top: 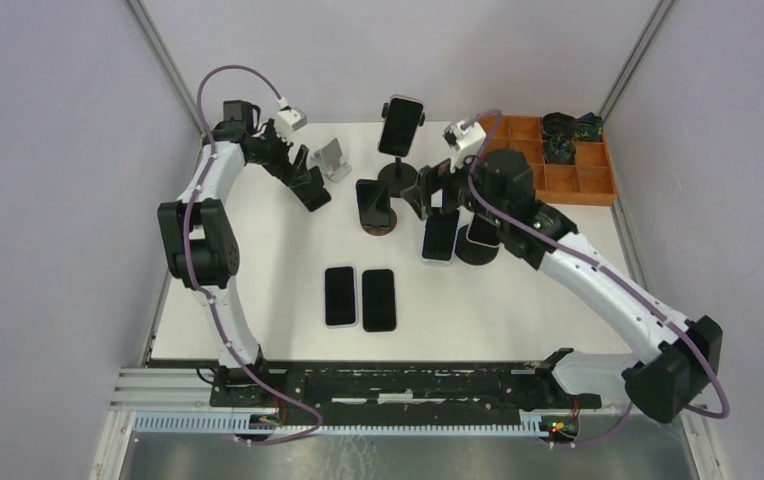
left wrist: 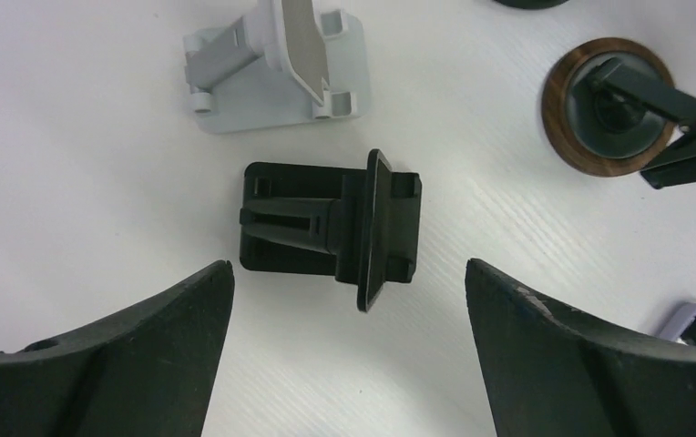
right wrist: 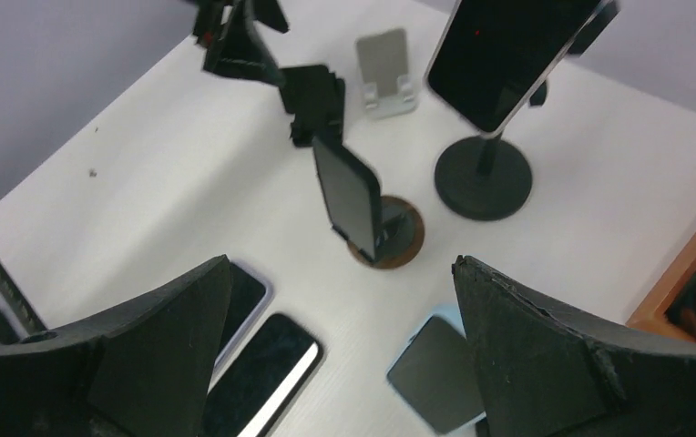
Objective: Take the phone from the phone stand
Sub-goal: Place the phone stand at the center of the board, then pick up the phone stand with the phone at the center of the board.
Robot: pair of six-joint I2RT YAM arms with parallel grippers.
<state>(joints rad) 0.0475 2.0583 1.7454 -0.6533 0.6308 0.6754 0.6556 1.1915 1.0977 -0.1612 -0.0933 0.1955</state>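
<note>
Three phones sit on stands. One is on a tall pole stand (top: 401, 125) at the back, also seen in the right wrist view (right wrist: 508, 55). One leans on a wooden-base stand (top: 373, 204), (right wrist: 349, 196). One, to the right of a phone in a light blue case (top: 439, 238), (right wrist: 435, 373) sits on a round black stand. My right gripper (top: 433, 195), (right wrist: 340, 264) is open and empty above the table between the wooden-base stand and the blue-cased phone. My left gripper (top: 310, 188), (left wrist: 349, 267) is open and empty just above an empty black stand (left wrist: 326, 223).
Two phones (top: 340, 296), (top: 379, 299) lie flat on the table's middle. An empty grey stand (top: 333, 158), (left wrist: 276, 68) is at the back left. An orange compartment tray (top: 558, 178) holding dark items is at the back right. Walls close in on both sides.
</note>
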